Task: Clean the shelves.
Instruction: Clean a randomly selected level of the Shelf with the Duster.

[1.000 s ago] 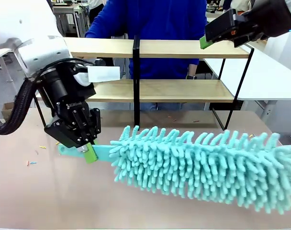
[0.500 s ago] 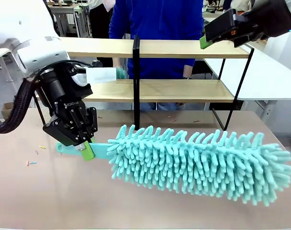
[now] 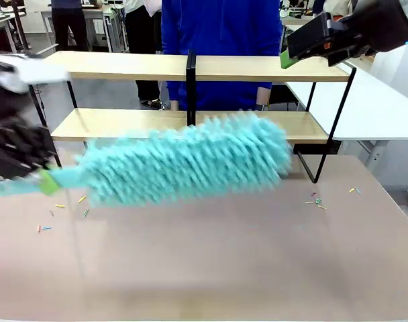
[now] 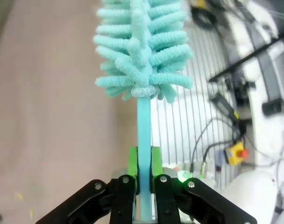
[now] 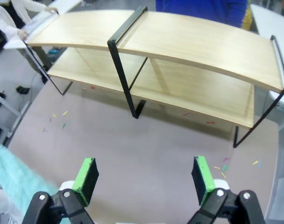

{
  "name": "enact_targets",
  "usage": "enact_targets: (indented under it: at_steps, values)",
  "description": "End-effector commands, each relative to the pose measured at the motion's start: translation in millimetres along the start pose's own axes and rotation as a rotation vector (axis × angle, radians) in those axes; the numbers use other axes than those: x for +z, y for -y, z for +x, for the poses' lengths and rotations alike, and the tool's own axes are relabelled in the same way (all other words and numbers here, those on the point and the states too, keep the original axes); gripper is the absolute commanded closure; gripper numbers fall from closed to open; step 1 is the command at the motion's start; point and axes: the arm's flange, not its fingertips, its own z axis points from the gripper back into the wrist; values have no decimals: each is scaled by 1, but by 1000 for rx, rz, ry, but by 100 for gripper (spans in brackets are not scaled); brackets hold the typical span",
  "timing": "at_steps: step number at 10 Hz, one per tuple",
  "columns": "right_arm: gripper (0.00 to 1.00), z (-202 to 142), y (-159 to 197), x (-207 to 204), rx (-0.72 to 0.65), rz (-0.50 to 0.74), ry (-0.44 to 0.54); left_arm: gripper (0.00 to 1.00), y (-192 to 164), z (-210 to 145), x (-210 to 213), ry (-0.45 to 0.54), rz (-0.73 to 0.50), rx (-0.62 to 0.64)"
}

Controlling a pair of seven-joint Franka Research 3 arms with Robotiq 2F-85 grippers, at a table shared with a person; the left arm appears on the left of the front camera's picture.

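Tan table point(image 3: 204, 268) with scattered bits point(image 3: 316, 200), shelves point(image 3: 258, 67) behind, left fingers point(image 4: 132, 163) pinching duster point(image 3: 184, 161), right fingers point(image 5: 86, 179) spread.

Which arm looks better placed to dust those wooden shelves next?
The left, probably. The left gripper is shut on the teal duster, whose head is in front of the shelves; the right gripper hangs open and empty above them.

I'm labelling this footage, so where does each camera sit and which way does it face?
Front: between the arms, facing the shelves and person; left gripper, right gripper at its edges.
Left wrist: along its fingers, shut on the duster.
Right wrist: down past open fingers onto the shelves.
Front and right wrist share the shelves.
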Motion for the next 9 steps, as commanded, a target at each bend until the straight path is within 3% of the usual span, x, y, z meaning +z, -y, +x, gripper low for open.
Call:
enact_targets:
  at_steps: [1,3,6,7,8,9]
  values:
    - [0,1,0,0,-2,0,2,87,32,-65,75,300,292,274]
    - [0,1,0,0,-2,0,2,87,66,-136,150,594,510,661]
    - [0,1,0,0,-2,0,2,87,119,-220,218,1100,576,1080]
    - [0,1,0,0,-2,0,2,87,127,-230,227,1237,615,1096]
    - [0,1,0,0,-2,0,2,87,117,-234,227,1303,613,1125]
    - [0,1,0,0,-2,0,2,87,134,-245,224,730,423,882]
